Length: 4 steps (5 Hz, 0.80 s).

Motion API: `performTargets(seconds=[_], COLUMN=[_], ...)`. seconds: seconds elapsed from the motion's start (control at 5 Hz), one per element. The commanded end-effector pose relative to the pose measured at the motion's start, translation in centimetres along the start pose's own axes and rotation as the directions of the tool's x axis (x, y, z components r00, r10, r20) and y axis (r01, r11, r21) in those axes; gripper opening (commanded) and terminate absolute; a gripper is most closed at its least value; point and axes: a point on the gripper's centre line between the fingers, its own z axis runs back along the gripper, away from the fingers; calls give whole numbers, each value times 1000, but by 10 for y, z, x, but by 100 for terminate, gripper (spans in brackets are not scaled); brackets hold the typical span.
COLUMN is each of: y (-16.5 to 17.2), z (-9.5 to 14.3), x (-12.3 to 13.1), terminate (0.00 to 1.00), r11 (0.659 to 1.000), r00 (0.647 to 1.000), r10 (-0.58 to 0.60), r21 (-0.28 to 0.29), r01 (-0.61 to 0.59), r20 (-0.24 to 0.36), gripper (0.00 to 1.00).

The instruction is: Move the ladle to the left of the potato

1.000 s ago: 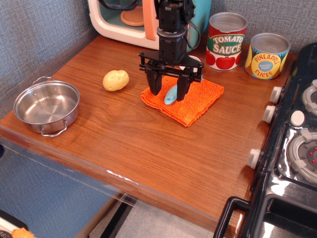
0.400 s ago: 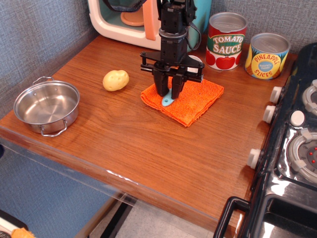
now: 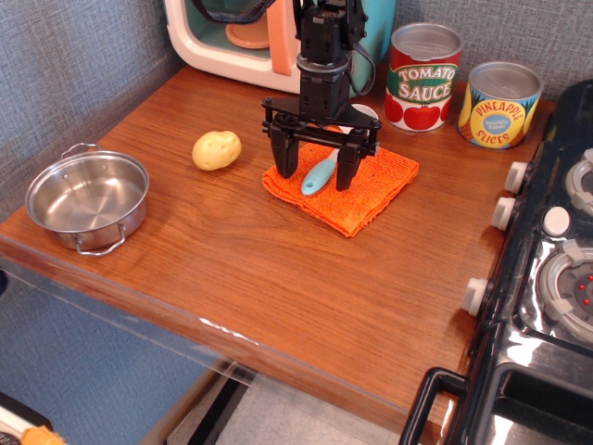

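Ladle [image 3: 318,175] on orange cloth [image 3: 357,190], potato [image 3: 217,149] well left.

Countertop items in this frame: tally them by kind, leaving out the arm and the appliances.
Cans: 2 (tomato sauce can, pineapple slices can)
Pots: 1 (steel pot)
Cloths: 1 (orange cloth)
Utensils: 1 (ladle)
Toy food: 1 (potato)
Total: 6

The arm is black all over, a blocky, boxy column of stacked housings with hard edges and a slight sheen. A dark cable loops out beside it near the top. At its lower end sits the gripper [image 3: 315,165]: a thin black crossbar with small knobs at either tip, and two chunky, tapering black fingers [image 3: 286,154] hanging beneath.
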Motion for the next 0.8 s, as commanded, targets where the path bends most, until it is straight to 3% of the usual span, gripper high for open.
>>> performTargets(seconds=[0.0,0.2,0.6], y=[2,1,1], z=[12,10,10], x=[6,6,5], terminate=[0,0,0], r11=[1000,1000,1000], r00=[999,999,999], r10=[4,4,-1], r21=[5,6,8], r01=[-4,-4,1], r20=[37,36,36], gripper=[100,0,0])
